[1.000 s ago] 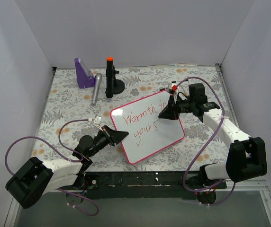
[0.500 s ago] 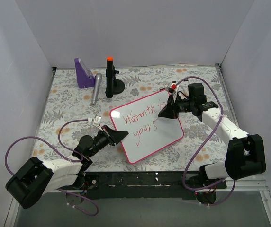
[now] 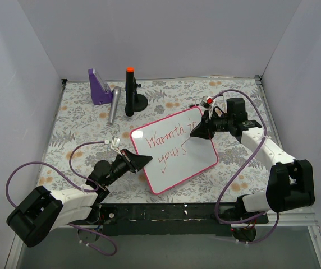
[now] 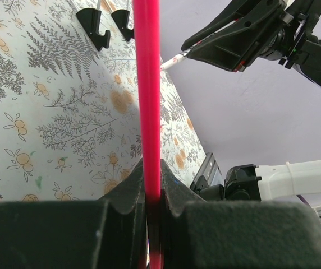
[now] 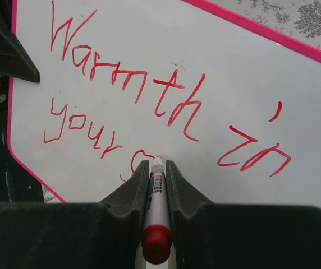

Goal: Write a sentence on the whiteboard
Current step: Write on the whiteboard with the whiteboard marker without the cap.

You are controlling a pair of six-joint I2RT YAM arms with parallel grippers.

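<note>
The whiteboard (image 3: 174, 150), glossy white with a pink frame, lies tilted mid-table. The sentence (image 3: 166, 147) in red script reads "Warmth in" above "your s"; it also shows in the right wrist view (image 5: 149, 89). My right gripper (image 3: 197, 132) is shut on a red marker (image 5: 156, 196), whose tip sits by the "s" (image 5: 138, 159). My left gripper (image 3: 143, 161) is shut on the board's pink frame edge (image 4: 148, 95) midway along its left side. The right gripper shows in the left wrist view (image 4: 233, 39) too.
At the back left stand a purple wedge (image 3: 99, 87), a silver cylinder (image 3: 114, 105) and a black stand with an orange-topped marker (image 3: 131, 92). White walls enclose the floral table (image 3: 70, 129). Purple cables loop beside both arms.
My right gripper with the marker has shifted slightly toward the back over the board near the "s". The left gripper and the board have not moved.
</note>
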